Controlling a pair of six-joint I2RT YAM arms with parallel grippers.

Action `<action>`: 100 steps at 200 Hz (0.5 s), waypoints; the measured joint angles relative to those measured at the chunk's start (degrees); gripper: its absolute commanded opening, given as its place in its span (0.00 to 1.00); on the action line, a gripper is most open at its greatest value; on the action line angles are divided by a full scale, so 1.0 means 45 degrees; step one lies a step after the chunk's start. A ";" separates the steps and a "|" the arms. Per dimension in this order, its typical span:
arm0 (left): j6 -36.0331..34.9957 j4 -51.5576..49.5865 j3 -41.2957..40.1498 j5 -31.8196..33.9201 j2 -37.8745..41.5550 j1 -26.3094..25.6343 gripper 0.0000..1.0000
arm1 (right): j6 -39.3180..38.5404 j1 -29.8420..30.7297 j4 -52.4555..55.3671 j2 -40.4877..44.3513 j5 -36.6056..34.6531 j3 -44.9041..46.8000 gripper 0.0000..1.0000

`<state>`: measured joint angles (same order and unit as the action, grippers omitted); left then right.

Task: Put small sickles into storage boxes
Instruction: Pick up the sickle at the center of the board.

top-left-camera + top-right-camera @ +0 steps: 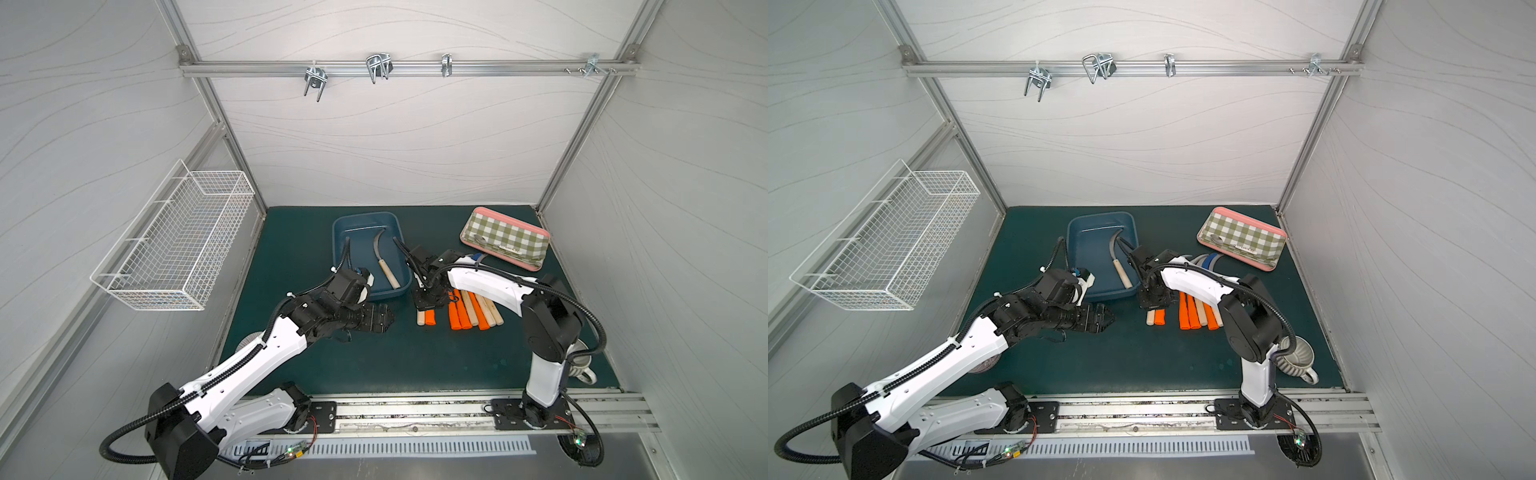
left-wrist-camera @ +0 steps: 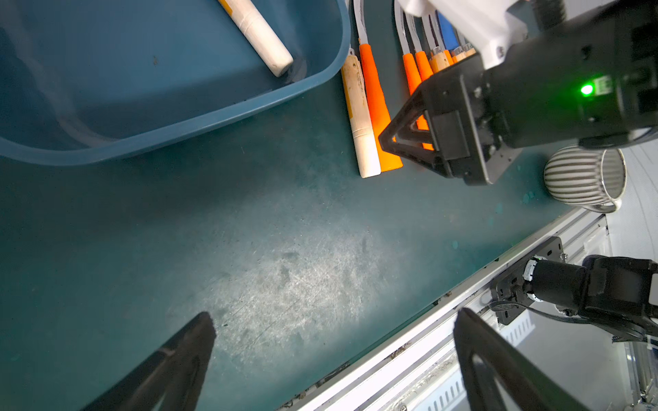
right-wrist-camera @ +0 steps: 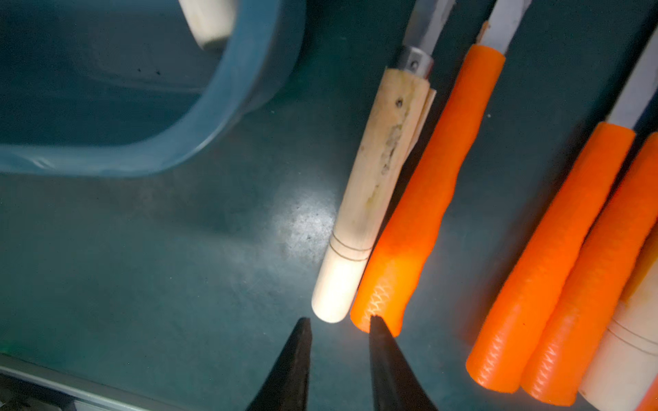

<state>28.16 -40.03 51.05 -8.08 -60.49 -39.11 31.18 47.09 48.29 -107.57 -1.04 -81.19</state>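
The dark blue storage box (image 1: pixel 361 217) stands at the middle back of the green mat. One wood-handled small sickle (image 1: pixel 383 254) lies inside it. Several more small sickles (image 1: pixel 465 312) lie side by side to its right, with orange and wood handles toward me. My right gripper (image 3: pixel 338 320) hovers over the ends of the leftmost wood handle (image 3: pixel 370 170) and the orange handle (image 3: pixel 427 192) beside it. It is open, its jaws narrowed to a small gap with nothing between them. My left gripper (image 2: pixel 336 316) hangs wide open and empty over bare mat in front of the box.
A green-checked, pink-rimmed tray (image 1: pixel 505 239) sits at the back right. A ribbed white cup (image 1: pixel 1296 357) stands beside the right arm's base. On the left wall hangs a white wire basket (image 1: pixel 174 249). An aluminium rail (image 1: pixel 415 411) runs along the mat's front edge.
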 measured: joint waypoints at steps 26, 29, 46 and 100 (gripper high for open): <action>0.0034 -0.0005 0.0000 0.0039 0.0019 0.0000 0.99 | 0.0146 0.0000 -0.0437 -0.0364 0.0000 0.0063 0.34; 0.0034 -0.0005 0.0000 0.0039 0.0019 0.0000 0.99 | 0.0155 0.0000 -0.0491 -0.0403 0.0000 0.0087 0.34; 0.0039 -0.0019 0.0000 0.0058 0.0049 0.0000 0.99 | 0.0223 0.0000 -0.0758 -0.0544 -0.0005 0.0253 0.35; 0.0039 -0.0131 0.0000 0.0136 0.0330 0.0000 0.99 | 0.0520 0.0000 -0.1656 -0.0568 -0.0010 0.0986 0.36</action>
<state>28.34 -40.62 51.05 -7.46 -59.00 -39.11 33.52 47.09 40.84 -110.13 -1.08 -76.75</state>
